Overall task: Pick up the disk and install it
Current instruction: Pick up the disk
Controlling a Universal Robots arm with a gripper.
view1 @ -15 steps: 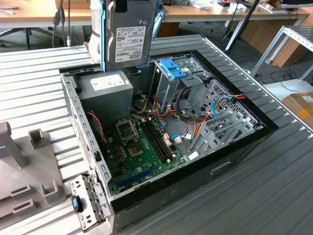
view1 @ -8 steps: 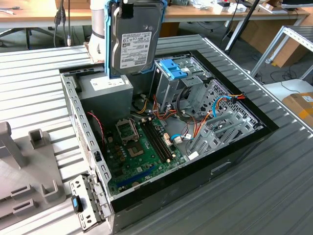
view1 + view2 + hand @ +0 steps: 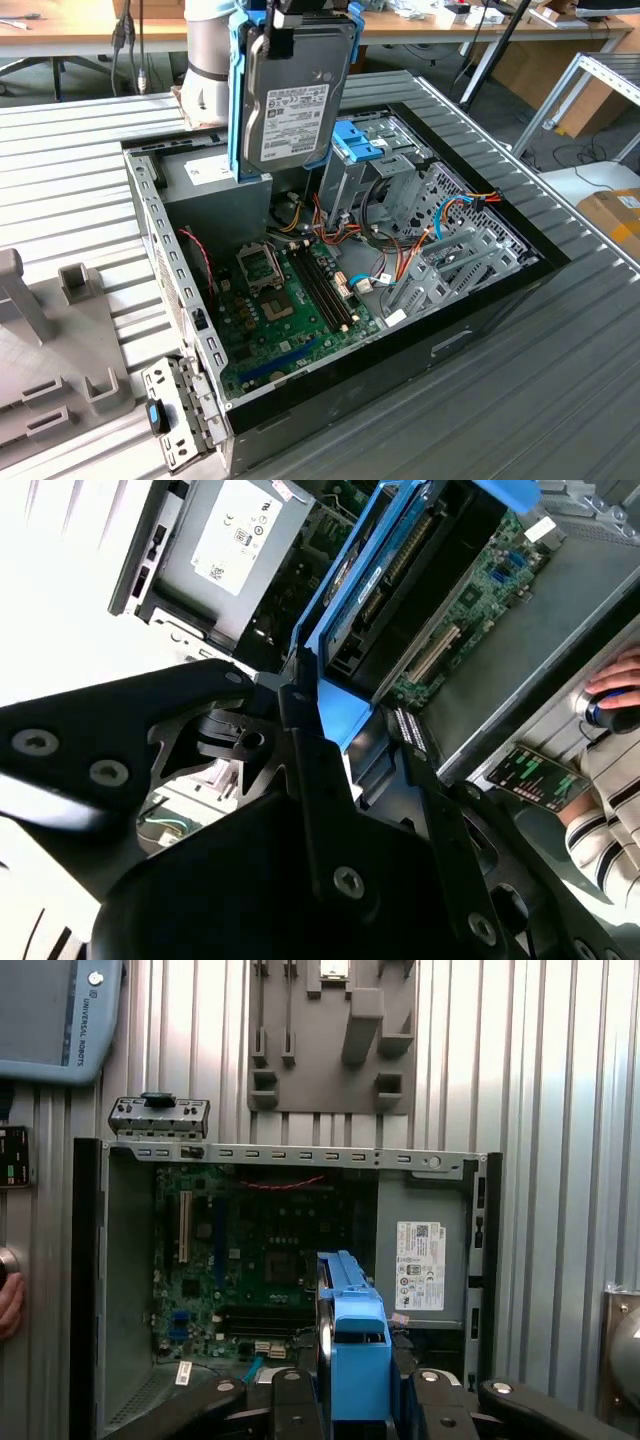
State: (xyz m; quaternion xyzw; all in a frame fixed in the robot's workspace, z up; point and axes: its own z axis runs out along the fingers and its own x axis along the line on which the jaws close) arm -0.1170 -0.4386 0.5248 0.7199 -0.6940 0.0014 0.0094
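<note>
- The fingers are clamping the disk by its blue rails — holding it on edge.
- It is hanging over the open computer case, by the drive cage — likely aligned for slotting in.

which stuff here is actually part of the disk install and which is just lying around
Job in hand: disk, clamped in gripper; open computer case; drive cage.
Lying about: grey fixture; metal bracket beside the case; pendant; a person's hand.

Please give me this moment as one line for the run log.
gripper: shut on the disk | disk: held upright above the open computer case | install: not yet done
</note>
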